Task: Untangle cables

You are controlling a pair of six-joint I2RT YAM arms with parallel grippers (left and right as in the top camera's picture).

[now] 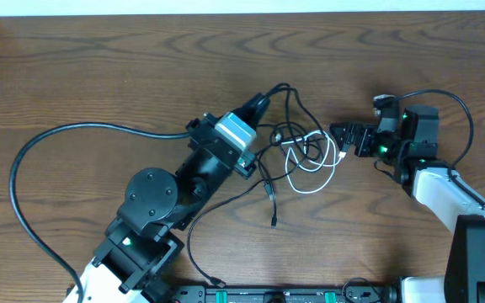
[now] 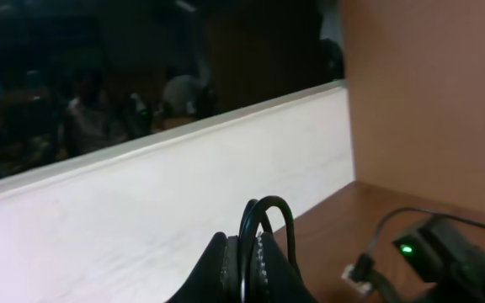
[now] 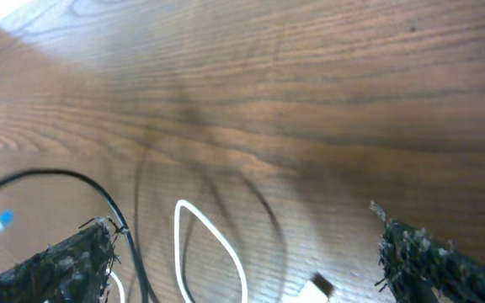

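Left gripper (image 1: 261, 105) pressed together on a narrow standing loop of black cable (image 2: 266, 202), ridged pads (image 2: 263, 263) pinching the smooth, glossy cord. Sits up and to the left of the white cable (image 3: 182, 204) in the overhead view.

Right gripper (image 1: 341, 140) spread wide and holding nothing, just to the right of the white cable. Dark, rough, grainy-faced fingers (image 3: 74, 261) at either side of its wrist view, with the rounded white loop lying on the wood between them.

White cable thin and matte, curled into a few soft teardrop loops flat on the table (image 1: 141, 59). Black strands of the same slim gauge threading over and through those loops, knotted tightest at the white cable's upper left. One loose black end with a small plug (image 1: 273, 221) trailing down and left of the white cable.

Table of brown wood with long wavy grain, pale strip along its far edge. Broad bare wood above the white cable. Tight to its left, crowded by the bulky left arm (image 1: 154, 198), and close on its right. Farther left of the white cable, a thick wire (image 1: 23, 160) arcing wide across the wood.
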